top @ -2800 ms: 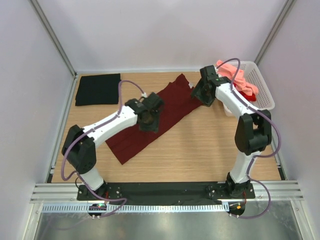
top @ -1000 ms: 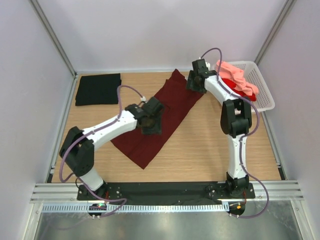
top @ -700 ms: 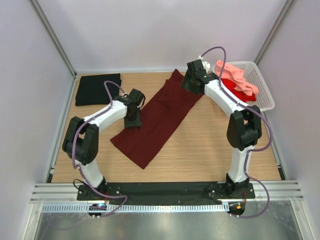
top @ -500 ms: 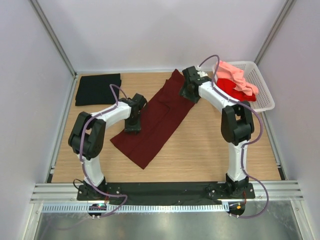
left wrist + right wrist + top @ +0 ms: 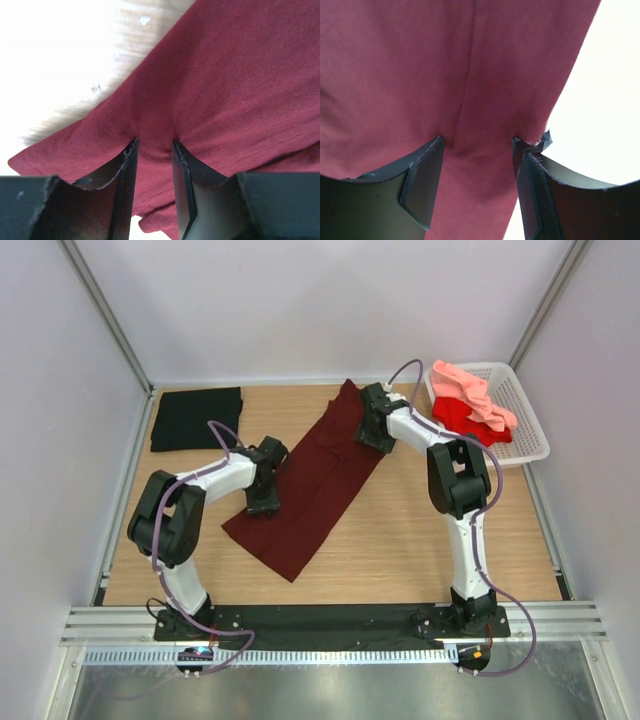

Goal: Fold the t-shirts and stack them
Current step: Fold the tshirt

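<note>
maroon t-shirt [image 5: 318, 475] is lying flat as a long strip, running diagonally from far edge toward near-left | black t-shirt [image 5: 196, 418] is lying folded at far-left corner | red t-shirt [image 5: 460, 418] and salmon pink t-shirt [image 5: 465, 380] are sitting crumpled together at far-right corner

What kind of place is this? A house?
Probably a robot lab booth, not a house: plain walls box in a wooden table, with two robot arms bolted at its edge over a maroon t-shirt.

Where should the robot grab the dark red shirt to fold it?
Probably best to pinch its long side edges, coming from straight above. The dark red shirt lies flat as a slanted strip, so only an edge lifts easily.
</note>
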Tool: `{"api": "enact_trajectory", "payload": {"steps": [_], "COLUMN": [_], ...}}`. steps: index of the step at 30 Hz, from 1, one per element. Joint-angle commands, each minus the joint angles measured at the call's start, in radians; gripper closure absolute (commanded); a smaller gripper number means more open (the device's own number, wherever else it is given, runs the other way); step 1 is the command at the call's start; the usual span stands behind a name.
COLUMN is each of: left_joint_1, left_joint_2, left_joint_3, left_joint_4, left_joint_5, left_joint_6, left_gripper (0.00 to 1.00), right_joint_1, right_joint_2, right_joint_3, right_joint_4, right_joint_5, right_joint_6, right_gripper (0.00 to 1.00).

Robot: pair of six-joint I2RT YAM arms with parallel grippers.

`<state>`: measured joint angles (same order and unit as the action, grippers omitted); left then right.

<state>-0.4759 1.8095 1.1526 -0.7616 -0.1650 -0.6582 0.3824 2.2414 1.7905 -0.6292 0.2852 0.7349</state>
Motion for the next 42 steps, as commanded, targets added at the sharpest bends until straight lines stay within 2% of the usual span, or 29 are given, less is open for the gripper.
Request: {"api": "enact_trajectory", "payload": {"steps": [1, 5, 8, 12, 19, 23, 26, 30, 33, 36, 39, 42], "left_joint_1": [-0.015, -0.058, -0.124, -0.222, -0.302, -0.314, -0.313, -0.293, -0.245, -0.210, -0.202, -0.201], "left_joint_2": [-0.031, -0.124, -0.170, -0.167, -0.162, -0.167, -0.167, -0.171, -0.197, -0.242, -0.292, -0.332], "left_joint_3": [-0.096, -0.226, -0.263, -0.232, -0.223, -0.147, -0.015, 0.082, 0.020, -0.080, -0.187, -0.273], "left_joint_4": [-0.019, 0.056, 0.117, 0.140, 0.137, 0.124, 0.036, -0.109, -0.101, -0.055, 0.007, 0.038], "left_joint_5": [0.061, 0.125, 0.192, 0.228, 0.205, 0.210, 0.142, 0.053, 0.068, 0.117, 0.160, 0.197], "left_joint_6": [-0.090, -0.217, -0.288, -0.394, -0.506, -0.453, -0.321, -0.187, -0.136, -0.118, -0.124, -0.150], "left_gripper": [0.65, 0.65, 0.65, 0.64, 0.60, 0.58, 0.55, 0.52, 0.51, 0.51, 0.50, 0.50], "right_joint_1": [-0.034, -0.076, -0.096, -0.109, -0.137, -0.137, -0.135, -0.137, -0.137, -0.134, -0.113, -0.047], "right_joint_2": [-0.019, -0.029, -0.014, 0.007, 0.067, 0.122, 0.132, 0.028, -0.046, -0.113, -0.259, -0.455], "right_joint_3": [-0.025, -0.048, -0.020, 0.013, 0.102, 0.196, 0.221, 0.159, 0.138, 0.113, -0.026, -0.260], "right_joint_4": [0.080, 0.103, 0.105, 0.128, 0.166, 0.158, 0.125, 0.096, 0.010, -0.113, -0.184, -0.195], "right_joint_5": [-0.003, -0.070, -0.101, -0.127, -0.181, -0.222, -0.245, -0.270, -0.274, -0.351, -0.330, -0.311], "right_joint_6": [-0.118, -0.233, -0.322, -0.400, -0.488, -0.543, -0.548, -0.536, -0.493, -0.404, -0.287, -0.175], "right_gripper": [0.36, 0.36, 0.36, 0.35, 0.33, 0.33, 0.34, 0.33, 0.32, 0.32, 0.33, 0.35]}}
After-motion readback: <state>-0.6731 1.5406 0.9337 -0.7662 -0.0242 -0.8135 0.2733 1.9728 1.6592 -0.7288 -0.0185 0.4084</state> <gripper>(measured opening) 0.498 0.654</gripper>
